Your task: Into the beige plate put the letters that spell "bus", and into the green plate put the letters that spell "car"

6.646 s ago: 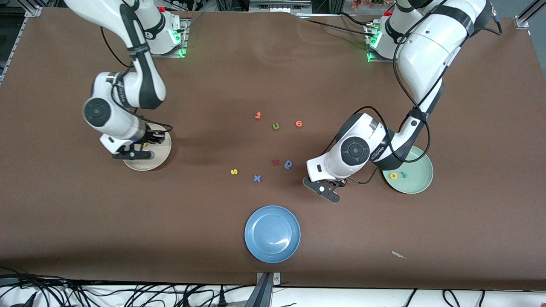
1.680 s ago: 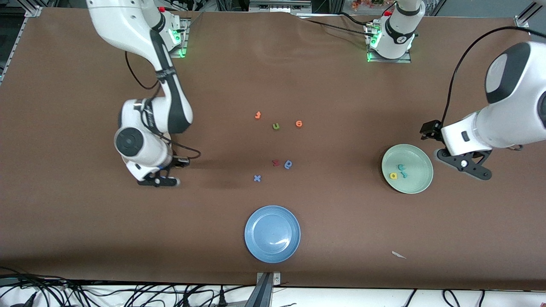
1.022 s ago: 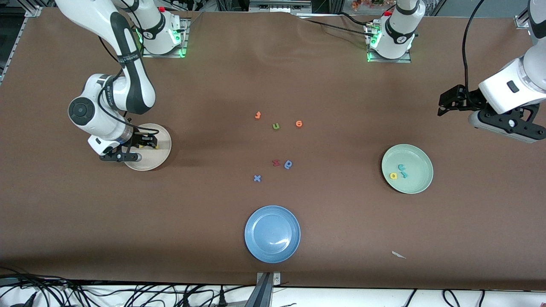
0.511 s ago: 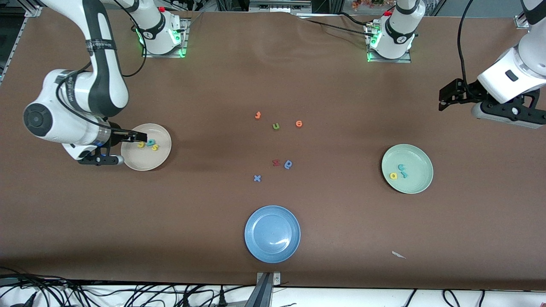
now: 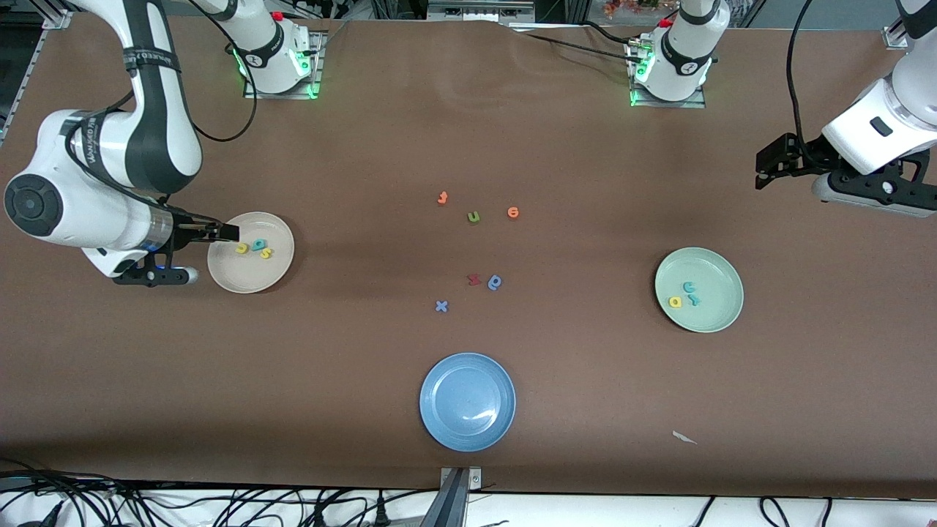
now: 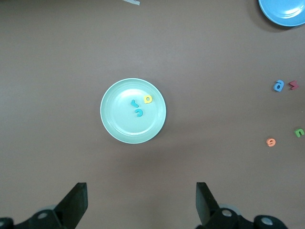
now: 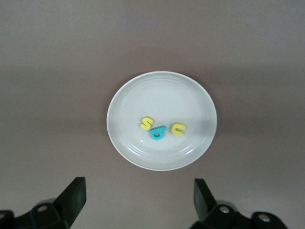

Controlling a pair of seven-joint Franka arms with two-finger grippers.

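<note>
Note the teal b (image 7: 157,132), yellow u (image 7: 177,128) and yellow s (image 7: 147,123) lie in the beige plate (image 5: 274,271). The teal c (image 6: 138,112), yellow a (image 6: 148,98) and teal r (image 6: 134,102) lie in the green plate (image 5: 721,316). Right gripper (image 7: 138,198) hangs over the beige plate and left gripper (image 6: 141,202) over bare worktop (image 5: 585,380), both with jaws wide, empty.

Front view: high above the bench (image 5: 366,146), looking down and across at both arm bases along its top edge; it takes in all three plates.
Left wrist view: straight down from well up, hand (image 6: 141,205) fingers framing the picture's edge, the green plate (image 6: 114,125) centred.
Right wrist view: straight down, closer in, hand (image 7: 139,200) fingers at the edge, the beige plate (image 7: 128,150) filling the middle.
Shared ground: each wrist view's plate also shows in the front view, green plate (image 5: 721,316) and beige plate (image 5: 241,279); the blue plate (image 6: 281,14) shows in the left wrist view too.
</note>
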